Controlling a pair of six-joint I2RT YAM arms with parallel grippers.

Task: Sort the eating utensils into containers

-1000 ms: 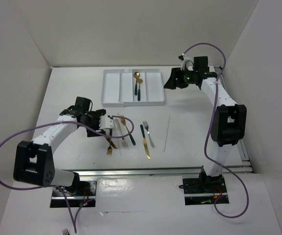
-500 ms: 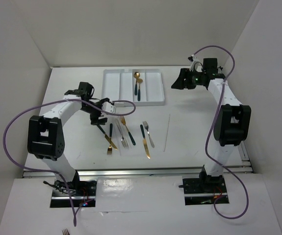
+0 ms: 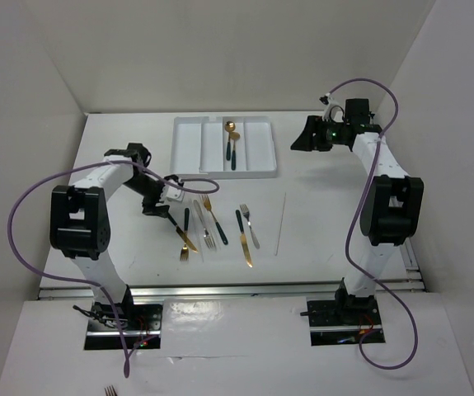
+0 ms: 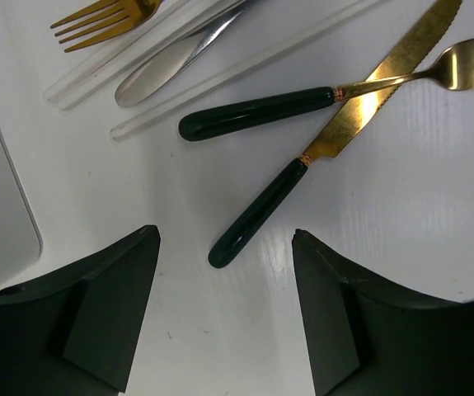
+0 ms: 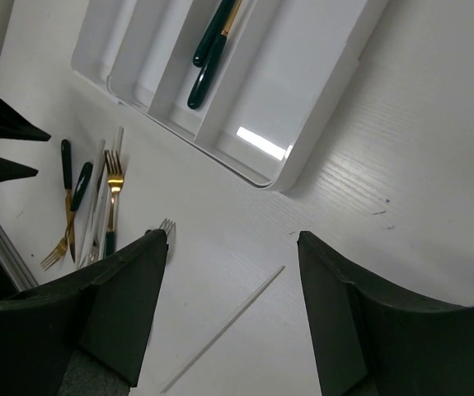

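the left gripper [image 4: 224, 247] is swinging back over the teal-handled gold knife [image 4: 340, 132], jaws wide, empty; the right gripper [image 5: 230, 238] is still hovering beside the tray [image 5: 327, 95], equally wide, empty.

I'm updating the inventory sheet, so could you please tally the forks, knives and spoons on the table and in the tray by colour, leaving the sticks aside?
Gold-and-teal loose pieces on the table: 4
Gold-and-teal stowed pieces in the tray: 2
Plain silver forks: 2
Total: 8
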